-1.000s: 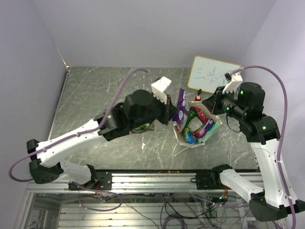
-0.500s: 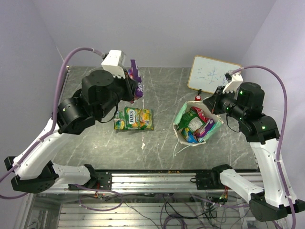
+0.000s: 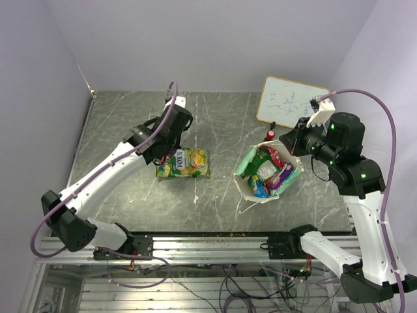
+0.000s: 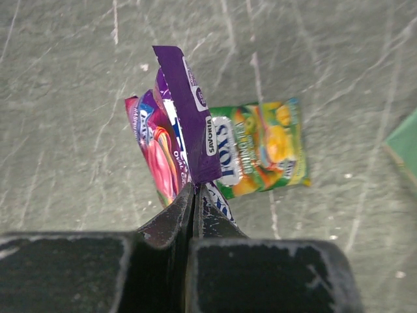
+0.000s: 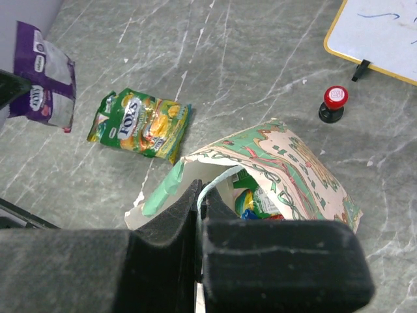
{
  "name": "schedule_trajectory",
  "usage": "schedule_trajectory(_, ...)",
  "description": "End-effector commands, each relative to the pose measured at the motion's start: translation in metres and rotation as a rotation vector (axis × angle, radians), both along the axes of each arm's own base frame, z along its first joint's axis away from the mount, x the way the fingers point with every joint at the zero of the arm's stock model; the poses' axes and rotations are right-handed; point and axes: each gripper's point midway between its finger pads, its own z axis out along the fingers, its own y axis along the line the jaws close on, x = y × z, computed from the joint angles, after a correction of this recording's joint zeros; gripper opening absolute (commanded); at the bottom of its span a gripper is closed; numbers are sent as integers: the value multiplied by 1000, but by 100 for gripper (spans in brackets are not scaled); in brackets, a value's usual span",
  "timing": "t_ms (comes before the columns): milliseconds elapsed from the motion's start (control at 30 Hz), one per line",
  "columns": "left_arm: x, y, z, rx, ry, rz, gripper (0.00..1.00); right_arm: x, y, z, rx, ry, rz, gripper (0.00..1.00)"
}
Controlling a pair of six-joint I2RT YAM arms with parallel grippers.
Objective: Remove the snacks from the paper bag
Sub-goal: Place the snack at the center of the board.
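In the left wrist view my left gripper (image 4: 194,189) is shut on a purple and pink-magenta snack packet (image 4: 186,124), which hangs well above the table. A yellow-green snack packet (image 4: 260,153) lies flat below it and shows from above as the yellow-green packet (image 3: 184,163). The mint-green and white paper bag (image 3: 244,179) stands open right of centre with several snacks (image 3: 267,171) inside. My right gripper (image 5: 201,195) is shut on the bag's rim and holds the paper bag (image 5: 293,163) open.
A white board with writing (image 3: 291,102) leans at the back right. A small red-and-black knob (image 3: 270,134) stands just behind the bag. Purple walls close the table at the back and both sides. The arm bases and a metal rail (image 3: 215,246) line the near edge.
The left arm lifted the purple packet out of the bag, swung it to the back left, then lowered it towards the yellow-green packet. The right arm stayed put.
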Motion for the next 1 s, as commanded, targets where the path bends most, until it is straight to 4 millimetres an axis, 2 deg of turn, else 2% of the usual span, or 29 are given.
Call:
schedule_trajectory(0, 18, 15, -16, 105, -5, -4, 7, -3, 1, 19, 17, -49, 8, 0)
schedule_trajectory(167, 24, 10, -62, 181, 97, -53, 7, -6, -3, 24, 11, -64, -9, 0)
schedule_trajectory(367, 36, -37, -125, 100, 219, -173, 7, -4, -2, 24, 8, -60, -5, 0)
schedule_trajectory(500, 38, -70, -157, 27, 325, -246, 7, -1, 0, 25, 12, -63, 4, 0)
schedule_trajectory(633, 39, -77, -192, 52, 402, -251, 7, 3, 2, 28, 21, -72, 5, 0)
schedule_trajectory(733, 42, -79, -202, 68, 425, -247, 7, 5, 2, 30, 21, -90, -1, 0)
schedule_trajectory(800, 43, -81, -202, 63, 445, -228, 11, 6, 1, 30, 13, -78, -3, 0)
schedule_trajectory(900, 42, -88, -195, 23, 456, -237, 31, 5, 3, 23, -1, -56, 21, 0)
schedule_trajectory(967, 38, -94, -181, -31, 445, -248, 44, 4, 4, 17, -14, -42, 34, 0)
